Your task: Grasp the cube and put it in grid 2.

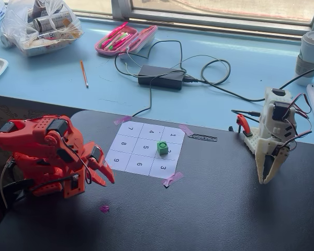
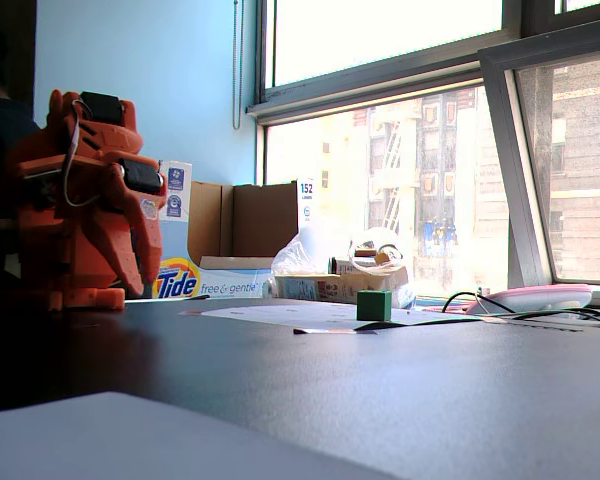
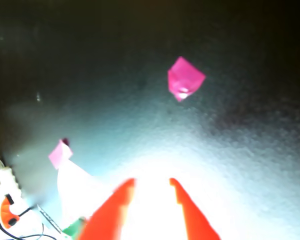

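The green cube [image 1: 163, 147] stands on the white numbered sheet, in the left part of grid 2 [image 1: 172, 154], partly covering the numeral. From the low fixed view the cube [image 2: 373, 305] sits upright on the sheet. A sliver of green, likely the cube [image 3: 74, 229], shows at the bottom edge of the wrist view. My orange gripper [image 1: 108, 182] hangs low off the folded arm, left of the sheet and well apart from the cube. In the wrist view the gripper [image 3: 151, 181] is open over bare dark table, with nothing between its fingers [image 3: 112, 212].
A white second arm [image 1: 272, 138] stands at the table's right edge. A pink-purple scrap [image 1: 104, 208] lies in front of my arm, and pink tape [image 1: 172, 179] holds the sheet corners. Cables and a power brick [image 1: 161, 77] lie on the blue sill behind.
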